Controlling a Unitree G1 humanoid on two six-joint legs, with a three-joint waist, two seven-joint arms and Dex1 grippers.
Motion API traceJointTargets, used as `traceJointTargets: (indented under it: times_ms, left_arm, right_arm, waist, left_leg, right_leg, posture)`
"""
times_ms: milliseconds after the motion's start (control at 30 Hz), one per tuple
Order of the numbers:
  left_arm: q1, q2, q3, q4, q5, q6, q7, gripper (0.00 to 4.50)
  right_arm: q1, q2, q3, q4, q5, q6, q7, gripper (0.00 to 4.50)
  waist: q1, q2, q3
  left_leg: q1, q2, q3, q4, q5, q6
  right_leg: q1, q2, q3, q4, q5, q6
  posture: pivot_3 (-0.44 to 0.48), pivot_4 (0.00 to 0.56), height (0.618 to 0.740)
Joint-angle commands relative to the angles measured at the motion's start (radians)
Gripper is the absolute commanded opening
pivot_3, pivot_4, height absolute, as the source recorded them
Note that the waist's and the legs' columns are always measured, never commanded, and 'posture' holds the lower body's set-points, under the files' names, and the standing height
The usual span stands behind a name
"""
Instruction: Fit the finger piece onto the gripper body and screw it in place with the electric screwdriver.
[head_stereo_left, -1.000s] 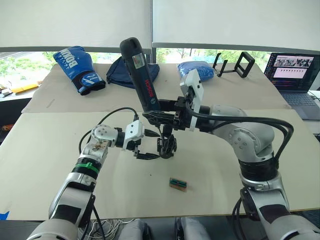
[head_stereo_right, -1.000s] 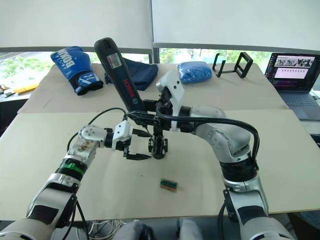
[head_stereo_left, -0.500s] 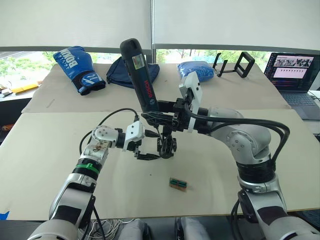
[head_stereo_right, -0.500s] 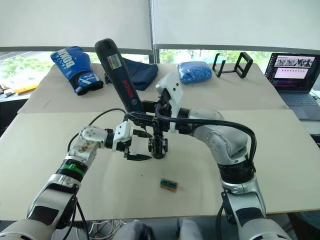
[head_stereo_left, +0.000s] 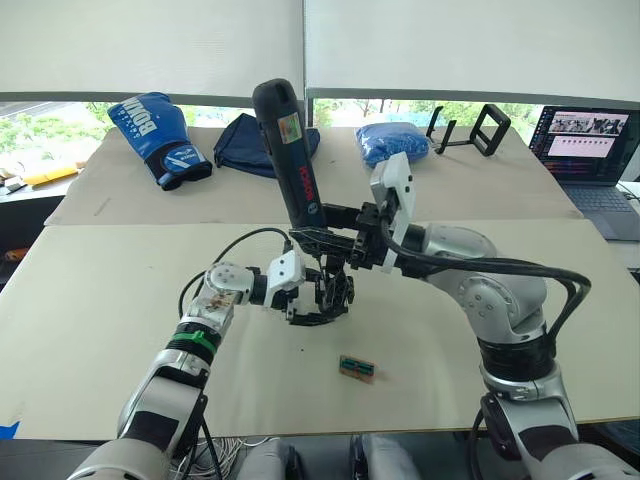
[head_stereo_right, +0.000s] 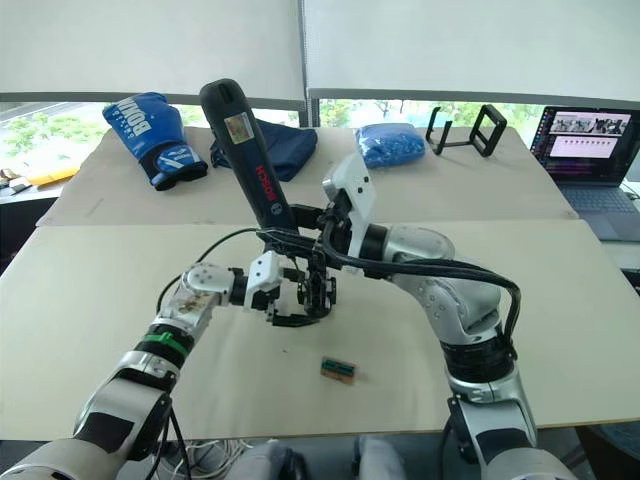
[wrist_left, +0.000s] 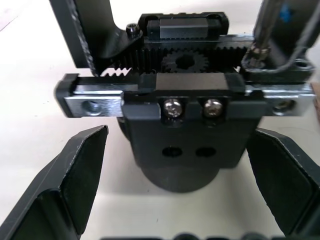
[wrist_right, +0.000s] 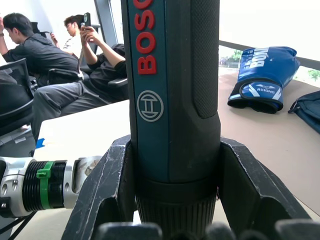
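The right gripper (head_stereo_left: 322, 238) clamps the tilted black electric screwdriver (head_stereo_left: 288, 156); the left gripper (head_stereo_left: 312, 305), fingers spread, flanks the gripper body (wrist_left: 177, 150).

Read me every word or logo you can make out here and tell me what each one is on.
"BOS", the visible start of a red brand word, above a round logo: on the electric screwdriver held in the right claw.
White lettering on the blue boxing glove: a large word starting "BO", the rest unclear, and smaller lettering ending in "XIONG" on the strap.
Laptop screen text: too small to read.
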Motion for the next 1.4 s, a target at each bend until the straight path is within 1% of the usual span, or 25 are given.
traceJointTargets:
  times_ms: [33, 67, 167, 267, 400, 467, 700, 967, 1200, 1400]
  left_arm:
    - [-0.033, -0.031, 0.011, 0.042, 0.002, -0.024, 0.036, 4.5]
    - [-0.038, -0.038, 0.012, 0.056, 0.002, -0.027, 0.042, 4.5]
    - [-0.046, -0.044, 0.012, 0.086, 0.005, -0.052, 0.037, 3.72]
    - [-0.056, -0.042, 0.013, 0.115, 0.013, -0.069, 0.039, 2.36]
    - [-0.071, -0.036, 0.016, 0.146, 0.019, -0.087, 0.03, 2.39]
    - [-0.078, -0.033, 0.016, 0.153, 0.02, -0.092, 0.025, 2.39]
    - [-0.081, -0.027, 0.015, 0.157, 0.023, -0.104, 0.019, 2.39]
    - [-0.079, -0.023, 0.015, 0.152, 0.024, -0.109, 0.017, 2.39]
    - [-0.088, -0.02, 0.019, 0.153, 0.027, -0.11, 0.017, 2.39]
    - [-0.087, -0.022, 0.021, 0.147, 0.027, -0.11, 0.015, 2.39]
  right_arm:
    - [0.011, -0.009, -0.035, -0.052, 0.0, -0.054, 0.008, 1.9]
    - [0.017, -0.011, -0.034, -0.054, -0.002, -0.062, 0.01, 1.9]
    - [0.032, -0.017, -0.034, -0.055, -0.003, -0.083, 0.018, 1.9]
    - [0.056, -0.02, -0.039, -0.051, 0.005, -0.119, 0.046, 1.9]
    - [0.114, -0.04, -0.021, -0.028, -0.001, -0.21, 0.151, 1.9]
    - [0.13, -0.046, -0.005, 0.018, -0.021, -0.254, 0.197, 1.9]
    - [0.109, -0.039, 0.047, 0.169, -0.089, -0.346, 0.275, 1.9]
    - [0.104, -0.05, 0.077, 0.26, -0.117, -0.352, 0.313, 1.9]
    - [0.125, -0.083, 0.106, 0.291, -0.148, -0.356, 0.344, 1.9]
    - [0.123, -0.089, 0.113, 0.312, -0.163, -0.369, 0.344, 1.9]
  waist:
    - [0.0, 0.0, 0.0]
    - [0.001, 0.0, 0.0]
    - [0.0, 0.0, 0.0]
    - [0.001, 0.0, 0.0]
    - [0.0, 0.0, 0.0]
    - [0.0, 0.0, 0.0]
    - [-0.002, -0.001, -0.001]
    - [-0.001, -0.001, -0.003]
    - [-0.002, -0.002, -0.006]
    - [-0.003, -0.003, -0.008]
  left_leg:
    - [0.0, 0.0, 0.0, 0.0, 0.0, 0.0]
    - [0.0, 0.0, 0.0, 0.0, 0.0, 0.0]
    - [0.0, 0.0, 0.0, 0.0, 0.0, 0.0]
    - [0.0, 0.0, 0.0, 0.0, 0.0, 0.0]
    - [0.001, 0.0, 0.0, 0.001, 0.0, 0.0]
    - [0.001, 0.0, 0.0, 0.001, 0.0, 0.0]
    - [0.004, 0.0, 0.0, 0.001, 0.0, 0.0]
    - [0.006, 0.001, 0.0, 0.001, 0.0, 0.0]
    - [0.008, 0.001, 0.0, 0.0, 0.0, 0.0]
    - [0.014, 0.001, 0.0, -0.002, 0.0, 0.0]
  right_leg:
    - [0.0, 0.0, 0.0, 0.0, 0.0, 0.0]
    - [0.0, 0.0, 0.0, 0.0, 0.0, 0.0]
    - [0.0, 0.0, 0.0, 0.0, 0.0, 0.0]
    - [0.0, 0.0, 0.0, 0.0, 0.0, 0.0]
    - [0.001, 0.0, 0.0, 0.0, 0.0, 0.0]
    - [0.001, 0.0, 0.0, 0.0, 0.0, 0.0]
    - [0.003, 0.0, 0.001, 0.001, 0.0, 0.0]
    - [0.004, 0.0, 0.001, 0.001, 0.0, 0.0]
    - [0.005, 0.0, 0.002, 0.001, 0.0, 0.0]
    - [0.011, -0.001, 0.002, 0.0, 0.0, 0.0]
  posture:
    - [0.0, 0.15, 0.74]
    - [0.0, 0.15, 0.74]
    - [0.0, 0.15, 0.74]
    - [0.0, 0.15, 0.74]
    - [0.0, 0.15, 0.74]
    - [0.0, 0.15, 0.74]
    - [0.0, 0.15, 0.74]
    - [0.0, 0.15, 0.74]
    - [0.0, 0.15, 0.74]
    - [0.0, 0.15, 0.74]
